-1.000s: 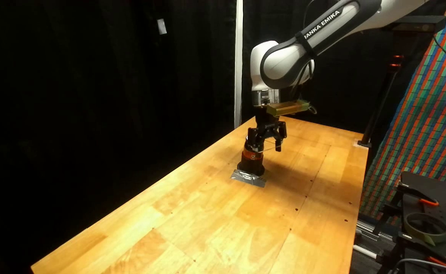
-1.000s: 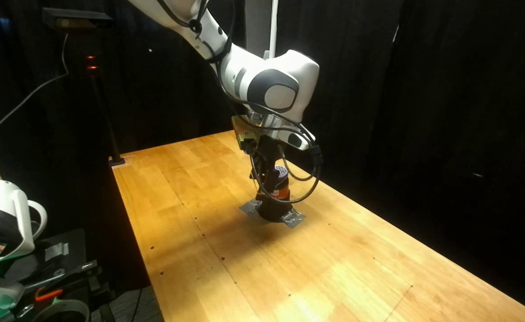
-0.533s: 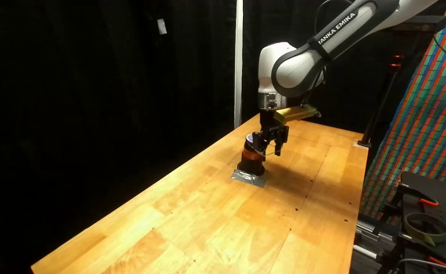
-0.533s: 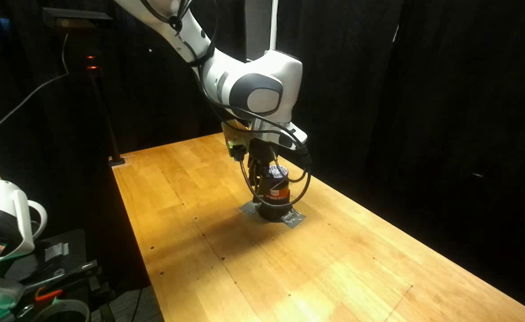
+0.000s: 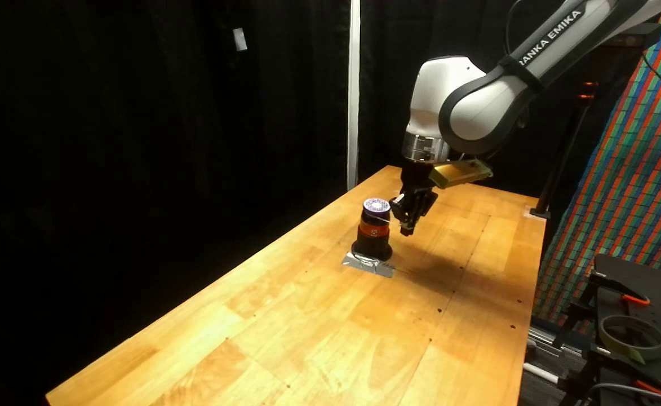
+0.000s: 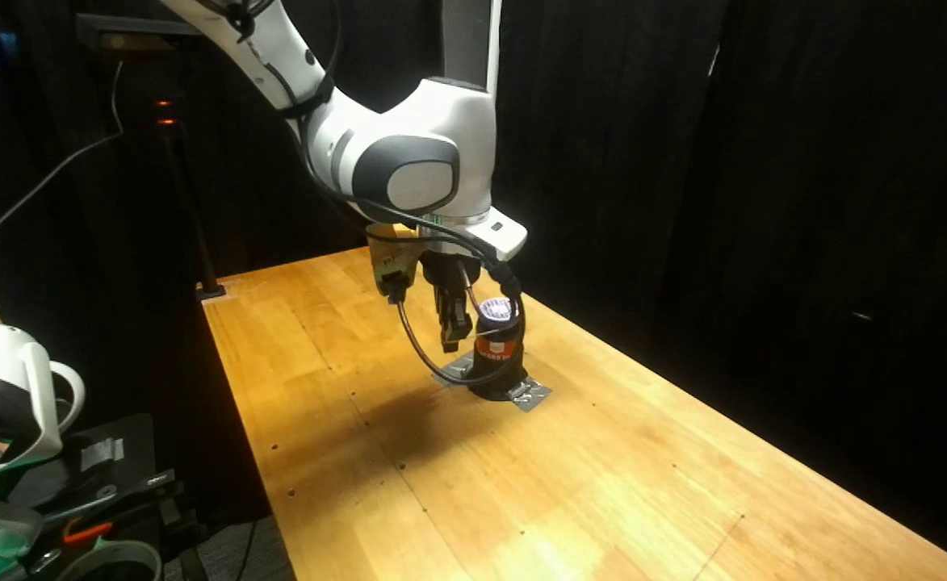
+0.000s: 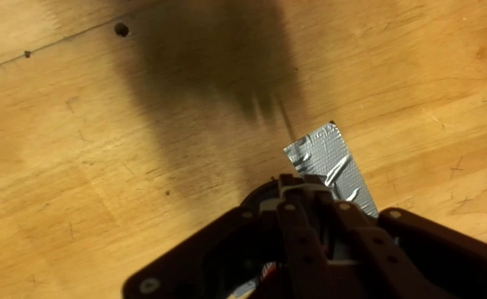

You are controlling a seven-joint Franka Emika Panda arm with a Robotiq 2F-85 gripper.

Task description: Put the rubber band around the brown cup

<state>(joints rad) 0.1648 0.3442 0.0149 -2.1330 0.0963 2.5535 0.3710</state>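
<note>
The brown cup (image 5: 374, 231) stands upright on the table, dark with an orange-red band and a pale patterned top. In the wrist view my fingers cover most of it; its dark base (image 7: 258, 195) shows beside them. Just beside the cup, apart from it, hangs my gripper (image 5: 407, 231), its fingers drawn together. The thin rubber band (image 7: 307, 186) loops around both fingertips in the wrist view. In both exterior views the rubber band (image 6: 496, 332) runs as a pale line across the cup's upper part toward the gripper (image 6: 450, 345). The band's far side is hidden.
Silver tape (image 5: 367, 264) fixes the cup's base to the wooden table (image 5: 330, 327); another strip of tape (image 6: 531, 394) shows in an exterior view. A dark post (image 5: 561, 141) stands at the table's far corner. A side cart holds a tape roll (image 5: 631, 337).
My gripper has moved away from the cup, rightward in one exterior view and leftward in the other, and its fingers have come together. The band now stretches from fingers to cup.
</note>
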